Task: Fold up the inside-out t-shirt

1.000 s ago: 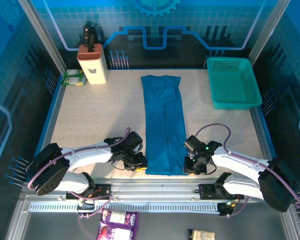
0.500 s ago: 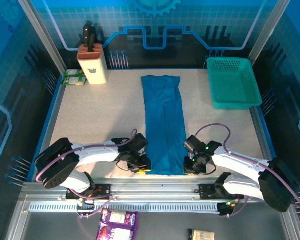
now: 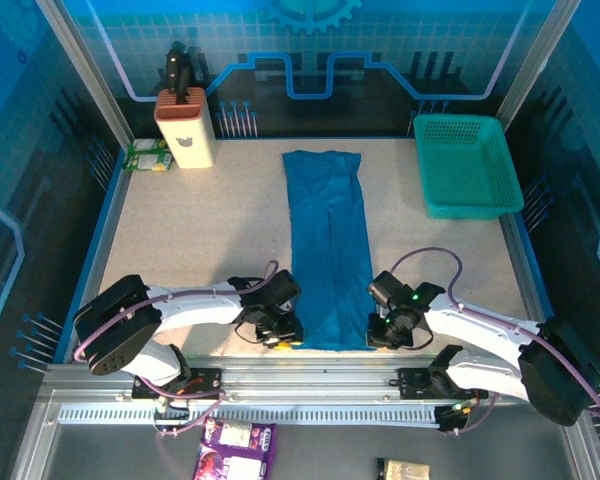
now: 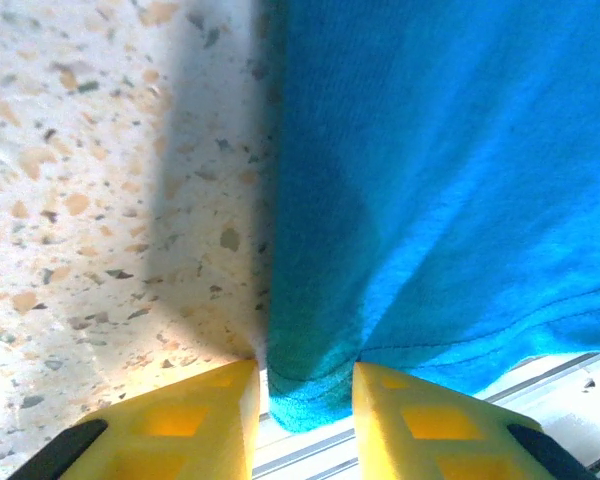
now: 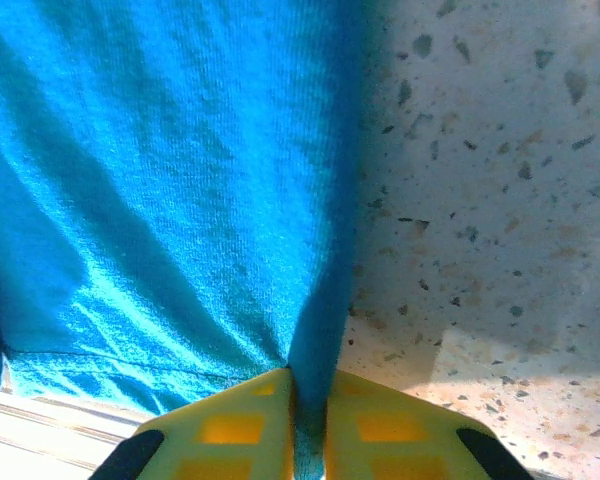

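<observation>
Jaws of the right gripper are pinched tight on the near right corner of the inside-out t-shirt. Jaws of the left gripper stand a little apart around the near left corner; whether they grip it I cannot tell. The shirt lies flat in the middle of the bench, a long narrow strip running near to far, its sides seemingly folded in already. Folding it end to end appears left to do. A teal mesh basket sits far right.
</observation>
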You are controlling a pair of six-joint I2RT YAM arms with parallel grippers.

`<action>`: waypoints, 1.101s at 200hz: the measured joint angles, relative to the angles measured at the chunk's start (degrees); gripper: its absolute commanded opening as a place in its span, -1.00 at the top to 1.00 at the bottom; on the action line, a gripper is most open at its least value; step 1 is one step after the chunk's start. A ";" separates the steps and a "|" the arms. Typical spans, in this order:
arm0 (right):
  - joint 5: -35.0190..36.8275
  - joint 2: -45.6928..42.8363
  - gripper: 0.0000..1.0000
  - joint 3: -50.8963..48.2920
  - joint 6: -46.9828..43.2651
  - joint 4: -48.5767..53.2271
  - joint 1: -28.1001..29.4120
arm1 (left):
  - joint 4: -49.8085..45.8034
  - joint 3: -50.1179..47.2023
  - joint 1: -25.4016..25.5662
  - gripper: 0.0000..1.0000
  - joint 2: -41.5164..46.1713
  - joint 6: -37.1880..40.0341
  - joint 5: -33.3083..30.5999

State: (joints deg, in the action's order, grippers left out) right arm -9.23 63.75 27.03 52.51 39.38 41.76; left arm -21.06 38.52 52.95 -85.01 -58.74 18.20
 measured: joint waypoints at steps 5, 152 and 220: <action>0.00 -0.04 0.67 0.00 0.00 0.00 0.00 | 0.09 0.00 0.00 0.40 -0.02 -0.13 0.02; -0.72 -8.90 1.00 -0.04 6.05 3.19 8.39 | -6.56 -1.14 1.49 1.00 11.15 -0.79 0.07; -1.88 -13.62 1.00 1.79 19.19 8.44 28.55 | -15.91 -2.69 8.61 1.00 21.94 -0.74 6.29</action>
State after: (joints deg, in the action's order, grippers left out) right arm -11.11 50.13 28.82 71.70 47.81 70.30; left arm -36.97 35.83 61.56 -63.07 -59.48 24.49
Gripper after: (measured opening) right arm 0.064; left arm 0.051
